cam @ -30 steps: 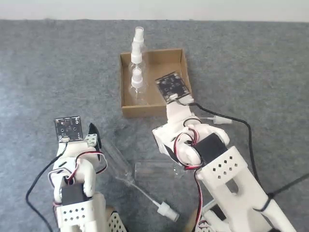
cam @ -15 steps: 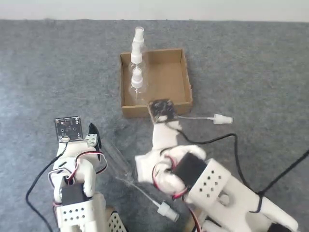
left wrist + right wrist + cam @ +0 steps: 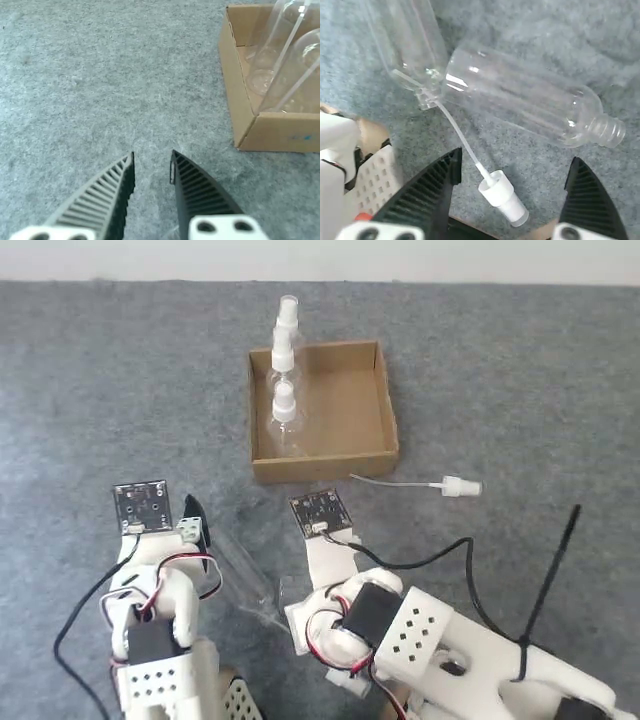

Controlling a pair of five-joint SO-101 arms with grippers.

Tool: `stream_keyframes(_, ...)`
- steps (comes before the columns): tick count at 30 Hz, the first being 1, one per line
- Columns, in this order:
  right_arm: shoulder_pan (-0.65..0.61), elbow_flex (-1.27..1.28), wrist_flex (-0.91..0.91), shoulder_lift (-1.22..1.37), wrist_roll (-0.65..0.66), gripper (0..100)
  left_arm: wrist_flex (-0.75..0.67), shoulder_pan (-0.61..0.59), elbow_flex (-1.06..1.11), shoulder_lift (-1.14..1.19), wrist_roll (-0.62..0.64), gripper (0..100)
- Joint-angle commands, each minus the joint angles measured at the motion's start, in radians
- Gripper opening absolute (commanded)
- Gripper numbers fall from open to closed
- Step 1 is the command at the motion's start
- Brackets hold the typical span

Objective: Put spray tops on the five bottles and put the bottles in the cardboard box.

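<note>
The right end effector (image 3: 515, 159) hangs with fingers wide apart over a clear plastic bottle with no top (image 3: 520, 107) lying on the grey fuzzy counter (image 3: 520, 370), likely to pick it up. A white spray top with a thin tube (image 3: 502, 196) lies just beside it, touching a second lying clear bottle (image 3: 405, 35), and may get in the way. The left end effector (image 3: 151, 155) holds nothing, fingers a little apart. Three topped clear bottles (image 3: 285, 425) stand in the brown cardboard box (image 3: 325, 466); another loose white spray top (image 3: 460, 486) lies nearby.

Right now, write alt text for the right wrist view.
An open black claw hangs over a clear plastic bottle lying uncapped on grey carpet. Beside it lie a white spray top and a second clear bottle.
</note>
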Motion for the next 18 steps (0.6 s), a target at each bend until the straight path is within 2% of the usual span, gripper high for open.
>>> stream_keyframes(1,-0.007,0.064,-0.068,-0.030,0.035,28.4,-0.028,0.002,-0.007,-0.014,-0.008,11)
stream_keyframes(7,-0.007,0.190,-0.189,-0.030,0.037,28.0,-0.028,0.002,-0.007,-0.014,-0.008,11)
stream_keyframes(11,0.010,0.239,-0.245,-0.030,0.037,17.9,-0.028,0.002,-0.007,-0.014,-0.008,11)
stream_keyframes(14,0.108,0.247,-0.288,-0.030,0.058,13.0,-0.028,0.002,-0.007,-0.014,-0.008,11)
stream_keyframes(18,0.242,0.249,-0.289,-0.030,0.153,13.6,-0.028,0.002,-0.007,-0.014,-0.008,11)
